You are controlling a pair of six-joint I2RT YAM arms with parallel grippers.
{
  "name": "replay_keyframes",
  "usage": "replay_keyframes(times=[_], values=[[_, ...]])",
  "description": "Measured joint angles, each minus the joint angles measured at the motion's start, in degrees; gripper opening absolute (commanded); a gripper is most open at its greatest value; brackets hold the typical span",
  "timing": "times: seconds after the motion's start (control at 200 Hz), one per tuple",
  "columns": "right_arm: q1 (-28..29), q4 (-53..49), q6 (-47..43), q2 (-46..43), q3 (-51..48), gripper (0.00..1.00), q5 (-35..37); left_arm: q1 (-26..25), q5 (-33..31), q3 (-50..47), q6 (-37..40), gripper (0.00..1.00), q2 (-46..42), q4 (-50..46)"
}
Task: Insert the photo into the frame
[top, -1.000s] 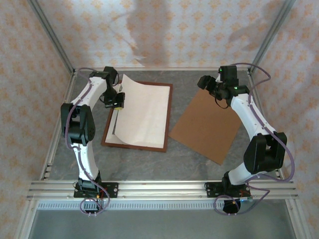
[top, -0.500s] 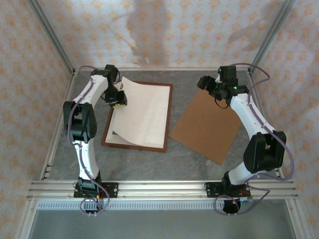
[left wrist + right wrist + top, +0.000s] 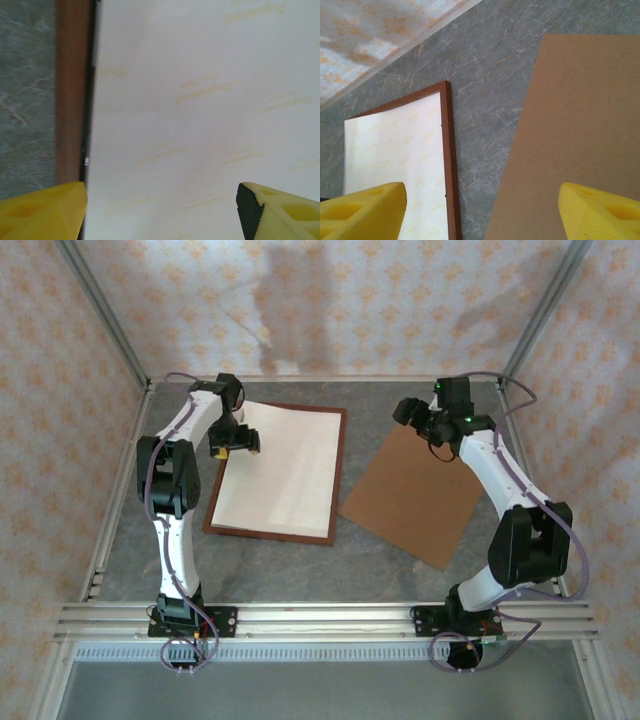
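The frame (image 3: 340, 475) of reddish-brown wood lies flat at the table's left centre. Inside it lies the photo (image 3: 280, 470), flat, showing a white side with faint yellow marks. My left gripper (image 3: 234, 443) hovers open over the photo's far left corner, nothing between its fingers. The left wrist view looks down on the photo (image 3: 200, 100) and the frame's moulding (image 3: 70, 100), with the left gripper (image 3: 162, 206) spread wide. My right gripper (image 3: 408, 410) is open above the far corner of the cardboard. Its own view shows the right gripper (image 3: 482, 205), the frame (image 3: 449, 165) and the photo (image 3: 395, 150).
A plain brown cardboard board (image 3: 415, 490) lies tilted on the grey marble table (image 3: 370, 550) to the right of the frame, also in the right wrist view as the board (image 3: 580, 125). Patterned walls and metal posts close in the back and sides.
The photo's left edge was held up and curled by my left gripper. That gripper has opened and moved down, and the photo now lies flat in the frame. The right arm barely moved.
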Motion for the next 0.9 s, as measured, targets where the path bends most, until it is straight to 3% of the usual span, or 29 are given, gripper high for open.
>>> replay_keyframes(times=[0.22,0.355,0.571,0.626,0.766,0.901], values=[[1.8,0.6,-0.9,1.5,-3.0,0.83,0.7,-0.4,-4.0,-7.3,-3.6,0.82,-5.3,8.1],[2.5,0.5,-1.7,2.3,-5.8,0.86,2.8,-4.2,-5.8,-13.5,-6.6,0.82,-12.6,13.6],[2.0,-0.2,-3.6,2.3,-7.6,1.00,11.9,-19.6,-4.9,-17.2,-12.0,0.82,-18.4,24.2],[0.7,-0.3,-4.0,2.3,-7.8,1.00,14.1,-23.8,-4.6,-17.3,-12.8,0.82,-17.9,26.3],[-8.0,0.2,-2.9,2.3,-9.9,1.00,15.9,-33.9,-4.0,-13.8,-13.1,0.82,-12.1,28.8],[-14.9,0.4,-1.4,2.3,-11.7,1.00,19.1,-39.6,-4.2,-6.0,-12.0,0.82,-2.9,28.6]])
